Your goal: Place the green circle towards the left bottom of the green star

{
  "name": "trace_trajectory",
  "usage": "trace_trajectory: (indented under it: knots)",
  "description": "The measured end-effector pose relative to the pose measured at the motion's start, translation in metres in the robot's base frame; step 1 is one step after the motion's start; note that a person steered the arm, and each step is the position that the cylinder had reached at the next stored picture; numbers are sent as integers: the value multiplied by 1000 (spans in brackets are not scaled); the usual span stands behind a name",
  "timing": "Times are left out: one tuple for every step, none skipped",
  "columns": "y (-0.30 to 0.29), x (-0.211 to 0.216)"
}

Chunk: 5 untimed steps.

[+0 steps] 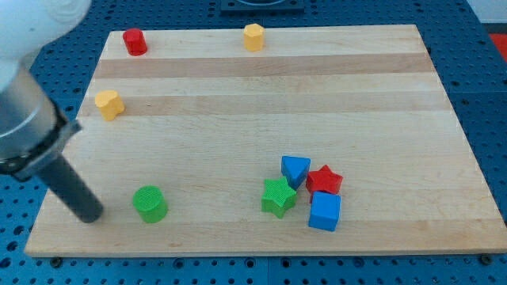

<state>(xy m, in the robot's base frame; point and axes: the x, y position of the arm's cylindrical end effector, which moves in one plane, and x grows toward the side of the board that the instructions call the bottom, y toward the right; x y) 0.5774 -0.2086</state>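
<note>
The green circle (149, 203) lies near the board's bottom left. The green star (278, 196) lies right of it, near the bottom centre, with a wide gap between them. My tip (89, 214) rests on the board just left of the green circle, a short gap apart. The dark rod slants up to the view's left edge.
A blue triangular block (295, 169), a red star (324, 180) and a blue cube (324, 211) cluster right of the green star. A red block (135, 41) and a yellow hexagon (253, 36) sit at the top. A yellow block (109, 104) sits at the left on the wooden board (238, 111).
</note>
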Motion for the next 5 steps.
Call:
trace_trajectory:
  knots:
    - [62,-5]
    - [90,-3]
    - [50,7]
    - [20,-6]
    - [34,-34]
